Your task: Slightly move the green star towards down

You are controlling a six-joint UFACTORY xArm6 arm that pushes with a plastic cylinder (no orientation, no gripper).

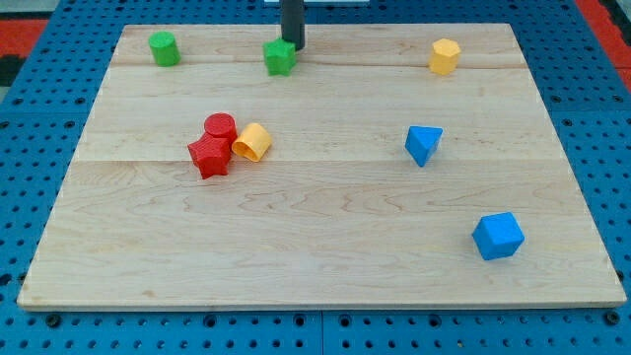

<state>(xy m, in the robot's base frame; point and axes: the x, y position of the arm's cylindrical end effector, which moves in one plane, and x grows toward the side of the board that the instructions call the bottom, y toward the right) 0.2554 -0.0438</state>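
My tip stood just above the green star, seemingly touching it. No hand existed to report. Pushing off-centre could turn the star sideways.

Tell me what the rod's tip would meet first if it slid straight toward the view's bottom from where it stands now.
My tip sits just above the green star, toward the view's top, seemingly touching it. The star comes first; beyond it the wooden board looks free in that line, though depth is hard to judge.
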